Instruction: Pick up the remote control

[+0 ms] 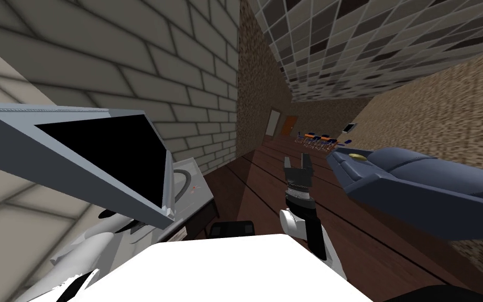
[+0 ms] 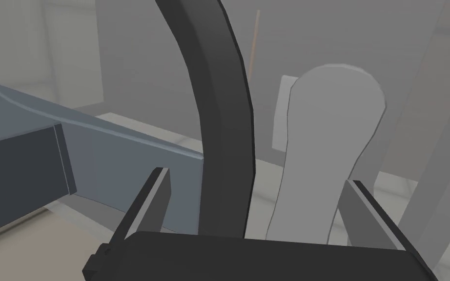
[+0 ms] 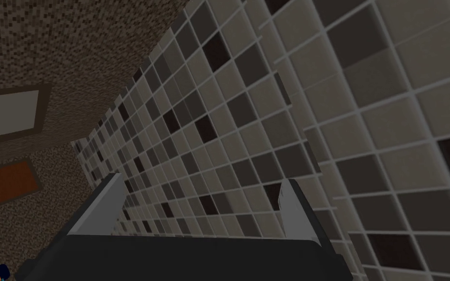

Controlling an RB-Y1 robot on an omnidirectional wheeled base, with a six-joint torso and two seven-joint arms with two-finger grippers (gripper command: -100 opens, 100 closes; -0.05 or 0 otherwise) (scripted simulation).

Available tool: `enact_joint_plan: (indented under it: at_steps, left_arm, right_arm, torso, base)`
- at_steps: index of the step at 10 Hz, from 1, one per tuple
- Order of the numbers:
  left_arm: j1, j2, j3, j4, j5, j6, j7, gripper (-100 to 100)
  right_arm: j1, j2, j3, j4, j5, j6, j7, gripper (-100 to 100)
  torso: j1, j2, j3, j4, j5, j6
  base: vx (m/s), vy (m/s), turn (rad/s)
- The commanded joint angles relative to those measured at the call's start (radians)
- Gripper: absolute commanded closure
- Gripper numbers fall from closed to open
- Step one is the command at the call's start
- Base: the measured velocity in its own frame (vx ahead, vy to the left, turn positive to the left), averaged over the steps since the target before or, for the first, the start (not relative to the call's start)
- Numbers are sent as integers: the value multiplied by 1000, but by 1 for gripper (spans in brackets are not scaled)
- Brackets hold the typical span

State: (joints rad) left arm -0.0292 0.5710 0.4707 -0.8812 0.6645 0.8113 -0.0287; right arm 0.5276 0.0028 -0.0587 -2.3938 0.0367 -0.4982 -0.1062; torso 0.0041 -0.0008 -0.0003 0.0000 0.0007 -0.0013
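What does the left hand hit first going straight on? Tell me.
Probably the dark curved bar right in front of the open left hand; it looks very near, though depth is unclear.

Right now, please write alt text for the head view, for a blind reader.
My right claw stands open above a dark wooden floor. A grey-framed black screen is on my left, a blue sofa on my right.

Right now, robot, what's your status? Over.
Left gripper open, dark curved bar close ahead, grey-framed screen beside. Right gripper open, empty, over wooden floor. Remote control not in hand; can't tell where it lies.
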Motion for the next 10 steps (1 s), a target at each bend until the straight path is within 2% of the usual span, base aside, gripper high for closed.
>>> enact_joint_plan:
  at_steps: [1,2,5,6,8,9,10]
  left_arm:
    - [7,-1,5,38,-6,16,-2,-100]
    - [7,-1,5,38,-6,16,-2,-100]
    - [2,27,27,138,-3,65,-27,-100]
    - [2,27,27,147,-3,65,-27,-100]
    - [1,47,45,241,-4,103,-50,-100]
    - [1,47,45,241,-4,103,-50,-100]
    - [1,55,52,280,-5,118,-61,-100]
  right_arm:
    - [0,0,0,0,0,0,0,0]
    - [0,0,0,0,0,0,0,0]
    - [0,0,0,0,0,0,0,0]
    - [0,0,0,0,0,0,0,0]
    - [0,0,0,0,0,0,0,0]
    - [0,0,0,0,0,0,0,0]
    - [0,0,0,0,0,0,0,0]
  torso:
    - [0,0,0,0,0,0]
    - [0,0,0,0,0,-1]
    - [-1,0,0,0,0,-1]
    - [0,-1,0,0,0,0]
    - [0,0,0,0,0,0]
    - [1,0,0,0,1,-1]
    - [1,0,0,0,0,-1]
  base:
    - [-6,50,-125]
    - [-2,21,18]
    - [0,32,-183]
    - [-1,45,-110]
    - [-7,55,-224]
    - [-4,57,-91]
    - [1,46,-130]
